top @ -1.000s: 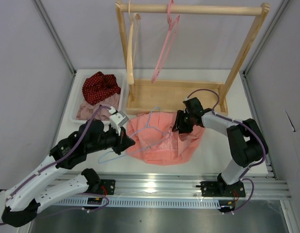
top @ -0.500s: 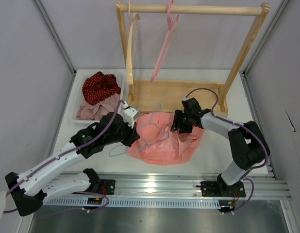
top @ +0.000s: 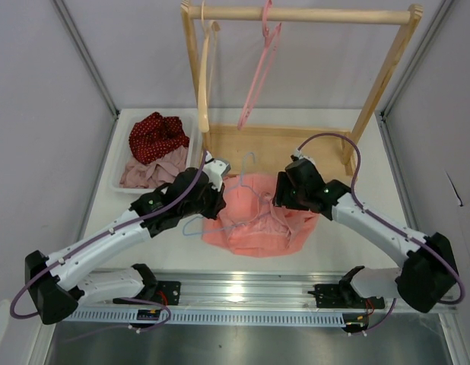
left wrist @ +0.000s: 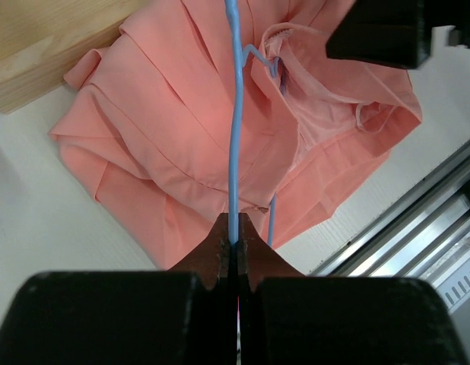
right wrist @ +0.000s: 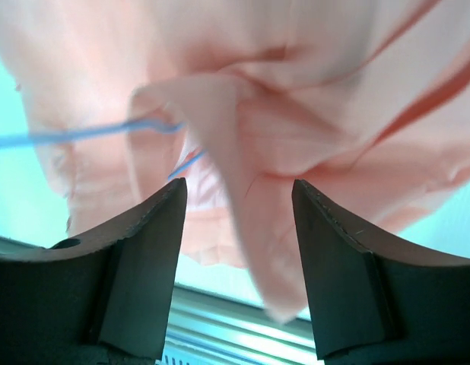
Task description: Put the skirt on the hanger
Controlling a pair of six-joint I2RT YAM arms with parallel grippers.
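The salmon-pink skirt (top: 258, 224) lies bunched on the white table in front of the rack; it fills the left wrist view (left wrist: 166, 129) and the right wrist view (right wrist: 311, 99). My left gripper (top: 213, 195) is shut on the wire of the pale blue hanger (top: 249, 163), which stretches across the skirt (left wrist: 233, 122). My right gripper (top: 285, 194) is at the skirt's right top edge. Its jaws stand wide apart (right wrist: 236, 186) with a loose fold of skirt hanging between them. A stretch of blue hanger wire (right wrist: 68, 138) shows at the left of the right wrist view.
A wooden clothes rack (top: 296, 14) stands at the back on a wooden base tray (top: 273, 148), with a pink hanger (top: 258, 72) and a wooden hanger (top: 204, 76) on its rail. A white bin (top: 119, 163) at back left holds a red dotted cloth (top: 157, 135) and a mauve cloth (top: 147, 171). A metal rail (top: 242, 293) runs along the near edge.
My left arm has swung right, carrying the hanger over the skirt. My right arm has shifted, its elbow moving out to the right. The skirt has stayed about as wide.
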